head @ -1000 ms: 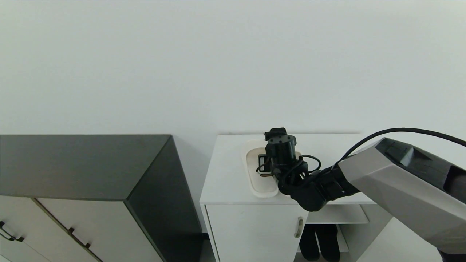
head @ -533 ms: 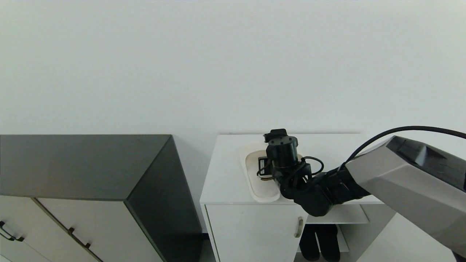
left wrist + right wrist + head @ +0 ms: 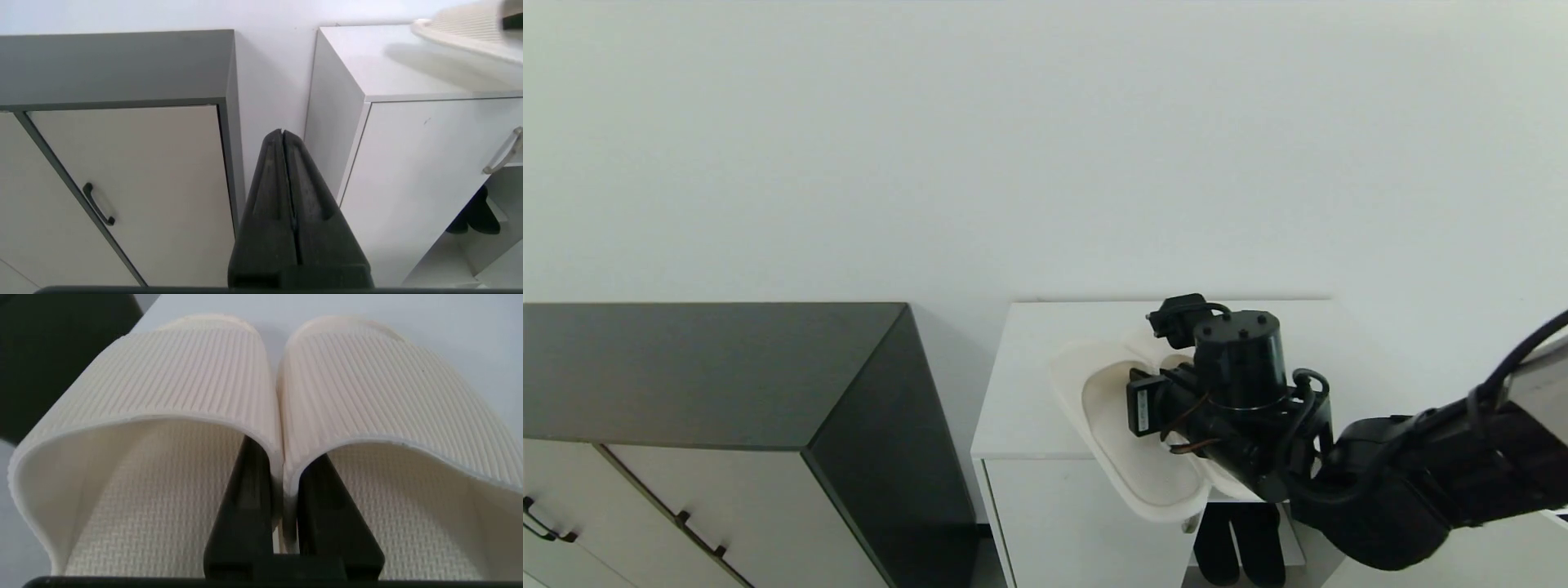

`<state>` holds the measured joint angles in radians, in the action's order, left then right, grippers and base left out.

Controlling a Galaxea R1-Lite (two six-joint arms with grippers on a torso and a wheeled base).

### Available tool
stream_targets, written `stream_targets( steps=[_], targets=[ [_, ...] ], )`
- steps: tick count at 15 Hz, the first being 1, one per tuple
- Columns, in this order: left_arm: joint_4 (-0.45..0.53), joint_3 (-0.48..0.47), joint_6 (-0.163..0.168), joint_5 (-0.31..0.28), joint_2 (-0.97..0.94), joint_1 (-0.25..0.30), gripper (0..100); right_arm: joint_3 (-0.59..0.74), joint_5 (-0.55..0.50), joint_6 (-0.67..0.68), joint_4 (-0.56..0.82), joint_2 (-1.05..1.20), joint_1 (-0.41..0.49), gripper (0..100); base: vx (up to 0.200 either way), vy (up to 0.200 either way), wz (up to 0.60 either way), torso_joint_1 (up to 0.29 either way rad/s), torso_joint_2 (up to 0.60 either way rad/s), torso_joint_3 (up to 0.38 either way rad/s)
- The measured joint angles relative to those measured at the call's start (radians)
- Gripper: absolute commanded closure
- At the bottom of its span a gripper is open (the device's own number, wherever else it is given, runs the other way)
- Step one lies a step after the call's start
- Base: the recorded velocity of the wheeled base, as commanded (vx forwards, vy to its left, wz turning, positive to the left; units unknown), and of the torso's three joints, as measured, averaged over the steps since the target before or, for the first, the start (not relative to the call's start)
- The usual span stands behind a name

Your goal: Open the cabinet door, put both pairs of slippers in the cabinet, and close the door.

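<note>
Pinching the adjoining inner walls of the cream slippers (image 3: 155, 392), the right gripper (image 3: 278, 482) has one black finger inside each ribbed, rounded strap, with dimpled footbeds flanking the jaws. Beneath those jaws sits the smooth white cabinet (image 3: 1029, 392), its door (image 3: 417, 180) closed. The left gripper (image 3: 286, 171) tapers to a matte wedge, jaws pressed together, the dark-topped cabinet (image 3: 114, 57) beyond them.

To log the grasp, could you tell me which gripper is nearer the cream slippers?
Right. The right gripper is shut on the cream slippers, a finger under each strap. The left gripper is apart from them, facing the gap between the dark cabinet and white cabinet.
</note>
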<state>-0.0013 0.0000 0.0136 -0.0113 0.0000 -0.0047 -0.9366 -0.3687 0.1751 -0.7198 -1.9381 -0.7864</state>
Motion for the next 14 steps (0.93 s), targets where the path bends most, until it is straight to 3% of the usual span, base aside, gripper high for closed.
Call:
stream_targets(
  steps=[10, 14],
  targets=[
    [0.000, 0.000, -0.001, 0.000, 0.000, 0.000, 100, 0.045, -0.033, -0.005, -0.002, 0.045, -0.019, 100, 0.000, 0.000, 0.00, 0.000, 0.00, 0.000],
    [0.000, 0.000, 0.000, 0.000, 0.000, 0.000, 100, 0.042, -0.034, -0.006, -0.003, 0.040, -0.018, 100, -0.200, 0.000, 0.00, 0.008, 0.00, 0.002]
  ],
)
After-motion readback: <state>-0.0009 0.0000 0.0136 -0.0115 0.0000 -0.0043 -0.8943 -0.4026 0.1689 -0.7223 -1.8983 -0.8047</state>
